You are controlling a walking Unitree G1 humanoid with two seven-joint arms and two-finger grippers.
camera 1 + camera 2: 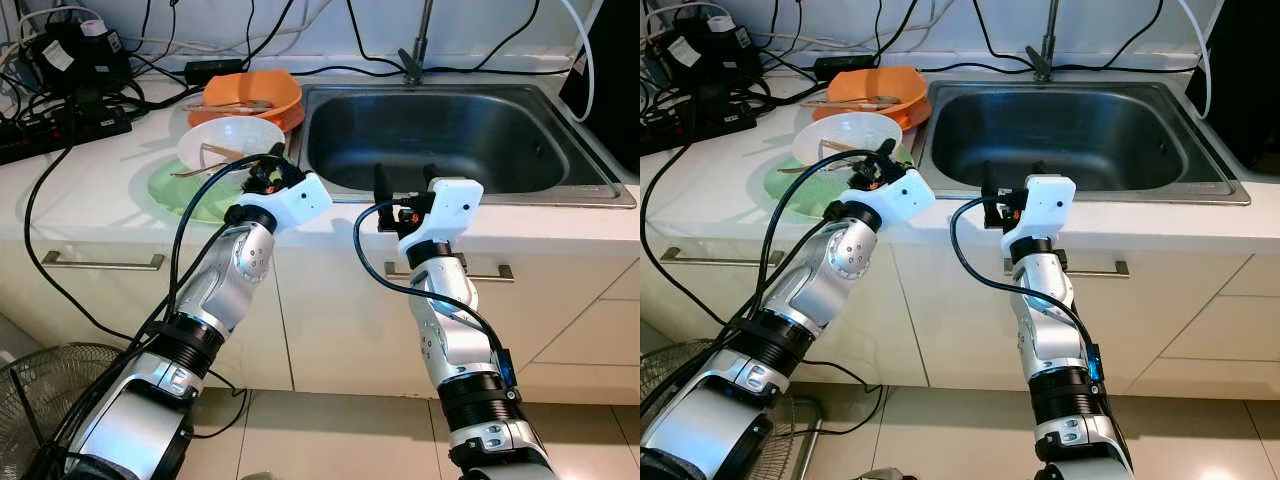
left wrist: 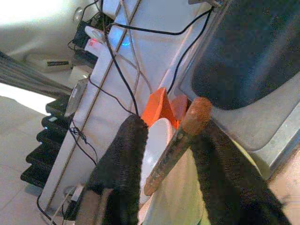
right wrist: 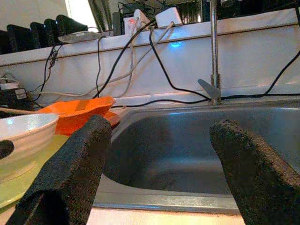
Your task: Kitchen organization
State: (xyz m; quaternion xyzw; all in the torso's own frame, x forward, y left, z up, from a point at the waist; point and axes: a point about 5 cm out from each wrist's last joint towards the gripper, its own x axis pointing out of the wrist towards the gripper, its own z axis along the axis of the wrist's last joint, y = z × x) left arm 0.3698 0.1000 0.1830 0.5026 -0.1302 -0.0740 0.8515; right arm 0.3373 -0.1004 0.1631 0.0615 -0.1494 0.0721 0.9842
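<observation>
You have the white bowl (image 1: 232, 142) sitting on a green plate (image 1: 172, 187) just left of the sink (image 1: 440, 135), with a wooden utensil (image 1: 215, 152) lying in it. Behind the bowl, further from the counter edge, orange dishes (image 1: 252, 97) are stacked beside the sink's left rim, also with utensils across them. Your left gripper (image 1: 268, 172) is at the bowl's near rim; its wrist camera shows the fingers (image 2: 123, 164) spread around a wooden handle (image 2: 178, 143), though you cannot tell if they grip it. Your right gripper (image 1: 404, 183) hovers at the sink's front rim, jaws wide apart and holding nothing. A faucet (image 1: 415, 45) stands behind the sink, and cables and a power strip (image 1: 65, 125) lie on the counter well left of it
</observation>
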